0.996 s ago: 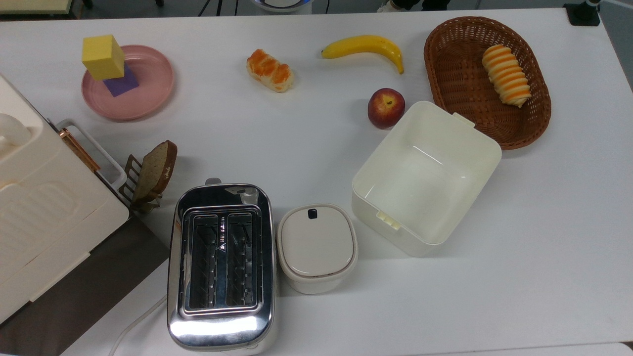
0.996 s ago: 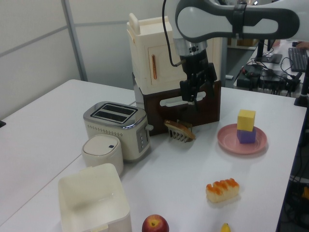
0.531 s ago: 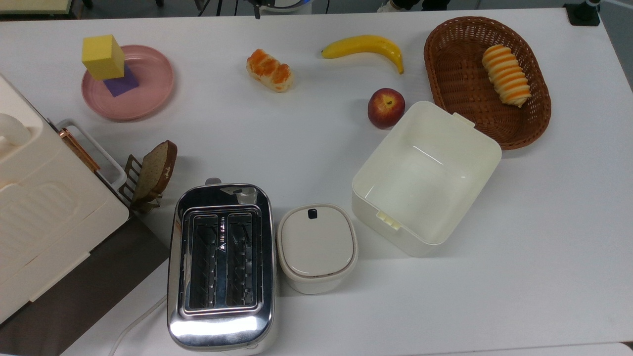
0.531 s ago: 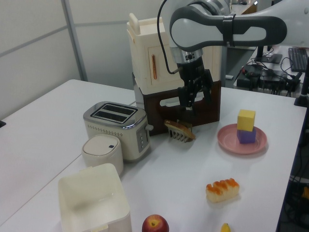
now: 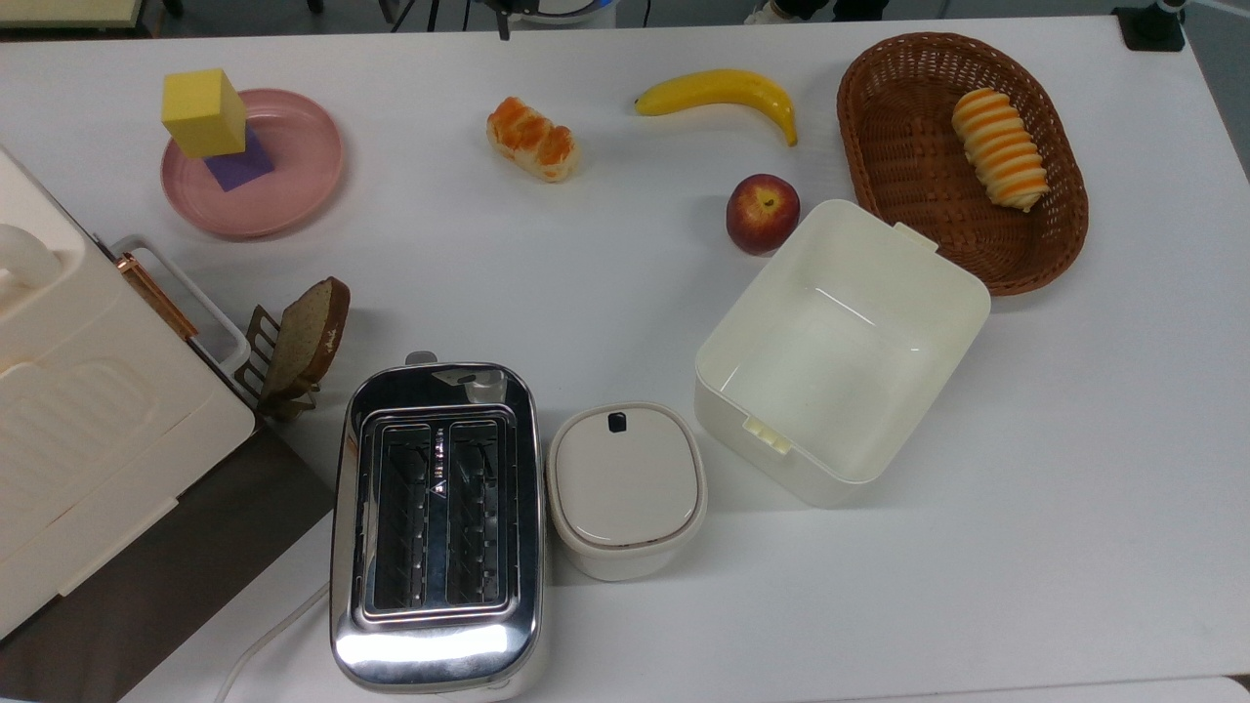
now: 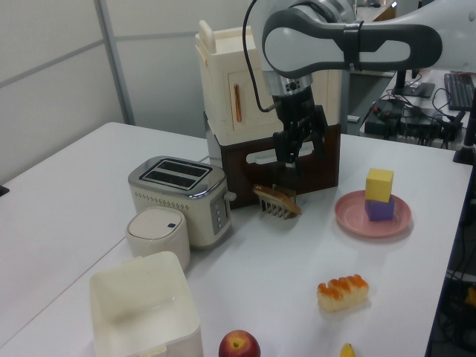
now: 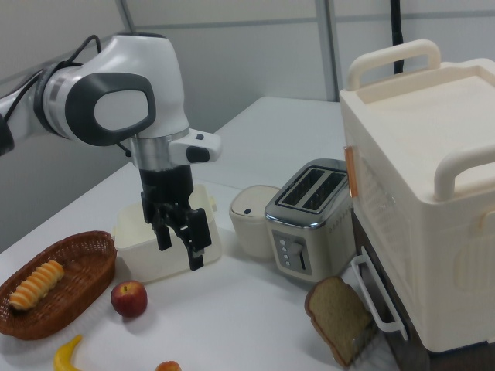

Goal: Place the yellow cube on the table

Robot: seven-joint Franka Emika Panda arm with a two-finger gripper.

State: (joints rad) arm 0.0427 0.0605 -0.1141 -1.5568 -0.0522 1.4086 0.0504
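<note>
Yellow cube sits stacked on one purple cube on the pink plate, near the table's far corner at the top view's left. I read no writing or brand anywhere. I count two cubes, one toaster, one banana, one apple. My gripper hangs empty over the table, fingers apart, well away from the plate.
</note>
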